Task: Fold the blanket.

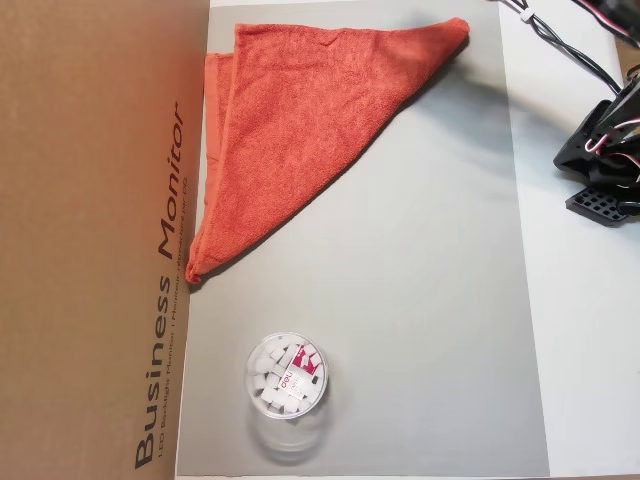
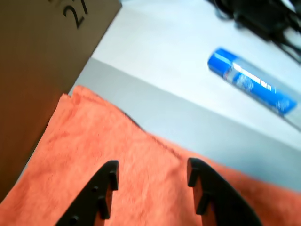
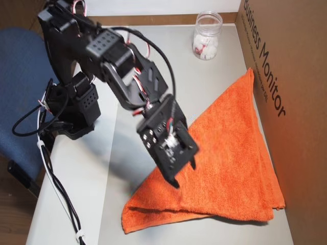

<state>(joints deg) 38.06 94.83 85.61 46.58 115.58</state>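
Observation:
The blanket (image 1: 300, 120) is an orange-red terry towel lying folded into a triangle on the grey mat (image 1: 420, 300), its long side facing away from the cardboard box. In an overhead view the blanket (image 3: 230, 153) has layered edges at its near corner, and my gripper (image 3: 184, 173) hangs over its left sloping edge. In the wrist view my gripper (image 2: 153, 165) is open, its two black fingers spread apart well above the blanket (image 2: 70, 155) with only cloth showing between them. In an overhead view only the black arm base (image 1: 605, 150) shows, at the right edge.
A brown cardboard box (image 1: 90, 240) walls one side of the mat. A clear plastic cup (image 1: 287, 378) holding white pieces stands on the mat beyond the blanket's tip. A blue-capped tube (image 2: 254, 84) lies on the white table. Cables (image 3: 51, 178) trail from the arm base, and a blue chair (image 3: 20, 102) stands beside it.

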